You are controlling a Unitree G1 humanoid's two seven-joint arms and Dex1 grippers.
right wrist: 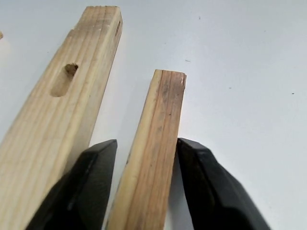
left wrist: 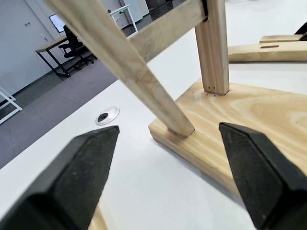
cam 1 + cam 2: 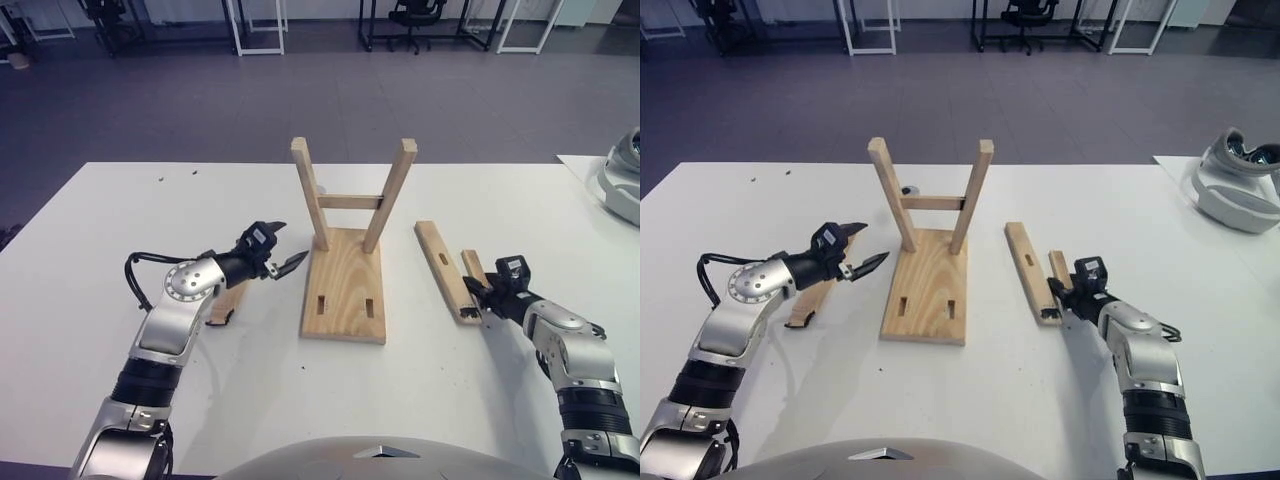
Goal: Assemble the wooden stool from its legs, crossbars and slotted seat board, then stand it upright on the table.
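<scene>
Fingers (image 1: 91,177) of the right hand (image 3: 483,298) straddle the short crossbar (image 1: 153,143), one touching it and the other just off, so the grip looks not yet clamped. The crossbar lies on the bench (image 3: 100,230) right of the seat board (image 3: 345,290), just beside a loose leg (image 3: 443,265). Left of the seat board, the left hand (image 3: 290,245) hangs wide open and empty, facing the two fitted legs (image 3: 310,195), probably to steady them. Another leg (image 3: 228,300) lies beneath it.

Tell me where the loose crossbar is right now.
The crossbar lies on the table at the robot's right, just right of the loose leg, between the right gripper's open fingers.
</scene>
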